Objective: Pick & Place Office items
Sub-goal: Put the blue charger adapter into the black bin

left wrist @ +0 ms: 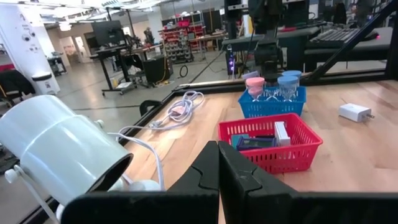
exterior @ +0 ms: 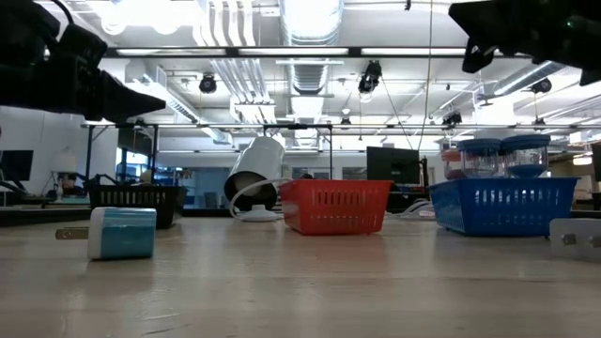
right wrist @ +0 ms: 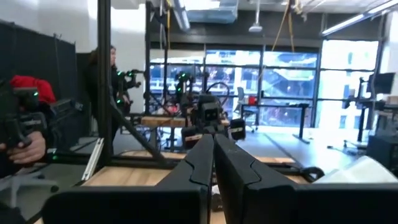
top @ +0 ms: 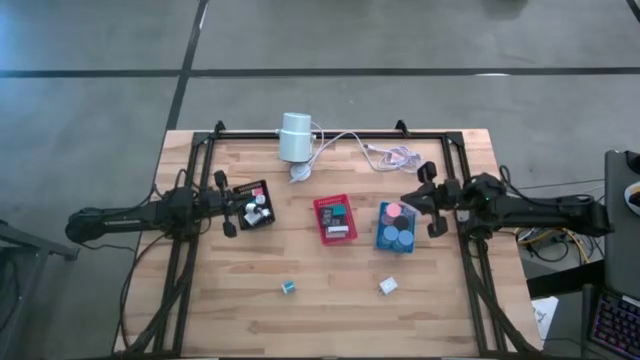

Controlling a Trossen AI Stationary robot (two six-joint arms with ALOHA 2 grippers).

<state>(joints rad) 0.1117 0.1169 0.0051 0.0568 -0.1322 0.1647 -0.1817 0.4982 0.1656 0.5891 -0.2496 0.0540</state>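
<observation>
Teal block (exterior: 122, 233) and white block (top: 388, 286) lie loose, well short of the red tray (top: 333, 219); most items are sorted. Both my grippers, left gripper (top: 227, 204) and right gripper (top: 432, 200), are pinched empty.

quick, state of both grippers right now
left gripper: closed, holding nothing, above the black tray.
right gripper: closed, holding nothing, beside the blue tray.

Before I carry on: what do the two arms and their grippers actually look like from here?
Both arms are dark, nearly black, built of slim jointed segments. The left gripper and right gripper each carry two flat, angular black fingers with stepped inner edges. Dark cables trail off the right arm's base. No markings are legible.
</observation>
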